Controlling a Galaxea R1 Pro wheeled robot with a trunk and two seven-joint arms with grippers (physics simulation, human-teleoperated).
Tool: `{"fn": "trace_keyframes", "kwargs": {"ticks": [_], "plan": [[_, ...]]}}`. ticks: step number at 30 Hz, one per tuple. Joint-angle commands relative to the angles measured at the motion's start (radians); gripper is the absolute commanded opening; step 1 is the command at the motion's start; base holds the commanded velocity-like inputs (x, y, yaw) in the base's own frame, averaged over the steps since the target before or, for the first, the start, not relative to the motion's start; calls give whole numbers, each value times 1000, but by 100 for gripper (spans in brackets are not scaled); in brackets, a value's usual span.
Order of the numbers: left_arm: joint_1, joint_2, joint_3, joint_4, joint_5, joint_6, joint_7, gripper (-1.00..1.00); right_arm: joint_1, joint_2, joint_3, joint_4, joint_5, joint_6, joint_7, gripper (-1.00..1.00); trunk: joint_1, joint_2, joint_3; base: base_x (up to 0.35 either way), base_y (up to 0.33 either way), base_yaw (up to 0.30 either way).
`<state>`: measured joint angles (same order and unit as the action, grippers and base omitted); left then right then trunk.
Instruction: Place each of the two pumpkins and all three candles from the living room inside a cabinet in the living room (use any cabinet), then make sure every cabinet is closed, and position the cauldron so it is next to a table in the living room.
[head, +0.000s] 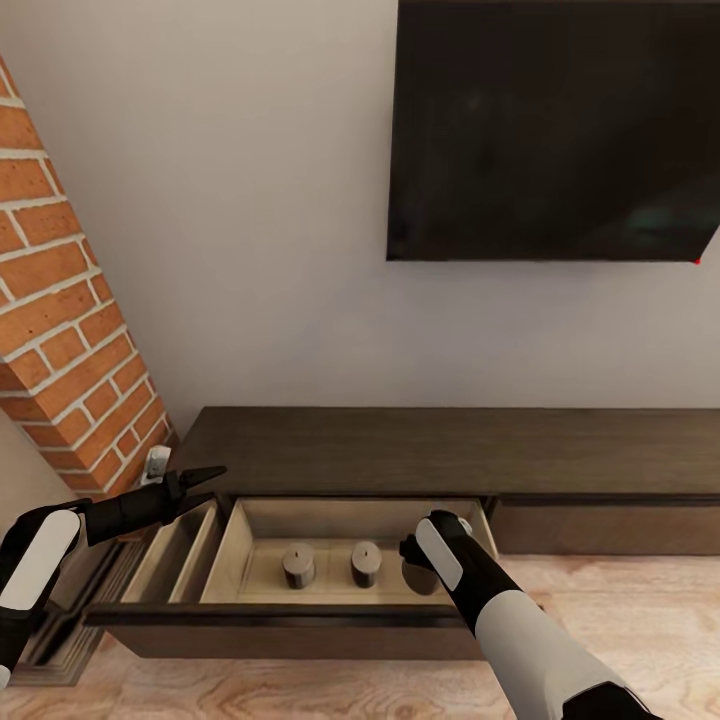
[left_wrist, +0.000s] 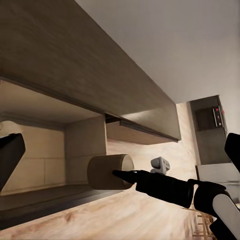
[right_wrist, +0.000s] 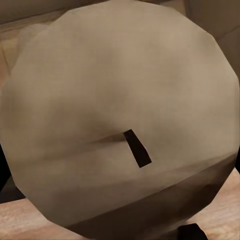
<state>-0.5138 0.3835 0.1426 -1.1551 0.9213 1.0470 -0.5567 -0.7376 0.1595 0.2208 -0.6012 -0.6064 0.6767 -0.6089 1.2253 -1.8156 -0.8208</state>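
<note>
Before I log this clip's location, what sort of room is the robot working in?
Most likely a living room: a dark flat screen hangs on the wall above a low dark-brown cabinet, whose open drawer holds candles, beside a brick column on pale wood flooring.

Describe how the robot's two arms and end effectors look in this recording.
Both arms are matte black with glossy white shell panels: the left arm carries a white forearm cover, the right arm a white forearm and a white wrist strip. The left end effector has slim, pointed black fingers. No cables or markings visible.
</note>
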Motion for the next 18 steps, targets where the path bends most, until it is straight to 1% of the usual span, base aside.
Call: {"fn": "trace_keyframes", "kwargs": {"ticks": [1, 3, 8, 10, 12, 18], "plan": [[0, 0, 0, 0, 1, 0, 0, 100, 0, 0, 0, 0, 0, 0, 0, -100, 4, -7, -3, 0, 0, 0], [0, 0, 0, 0, 1, 0, 0, 100, 0, 0, 0, 0, 0, 0, 0, -100, 12, -21, -9, 0, 0, 0], [0, 0, 0, 0, 1, 0, 0, 100, 0, 0, 0, 0, 0, -4, 0, -100, 12, -21, -9, 0, 0, 0], [0, 0, 0, 0, 0, 0, 0, 100, 0, 0, 0, 1, 0, -23, 0, -100, 12, -21, -9, 13, -8, 0], [0, 0, -1, -1, -1, 0, 0, 100, 0, 0, 0, 8, 0, -39, 0, -100, 12, -21, -9, 135, -54, 0], [0, 0, -1, -1, -1, 0, 0, 100, 0, 0, 0, 15, 0, -44, 0, -100, 12, -21, -9, 198, -69, 0]]}}
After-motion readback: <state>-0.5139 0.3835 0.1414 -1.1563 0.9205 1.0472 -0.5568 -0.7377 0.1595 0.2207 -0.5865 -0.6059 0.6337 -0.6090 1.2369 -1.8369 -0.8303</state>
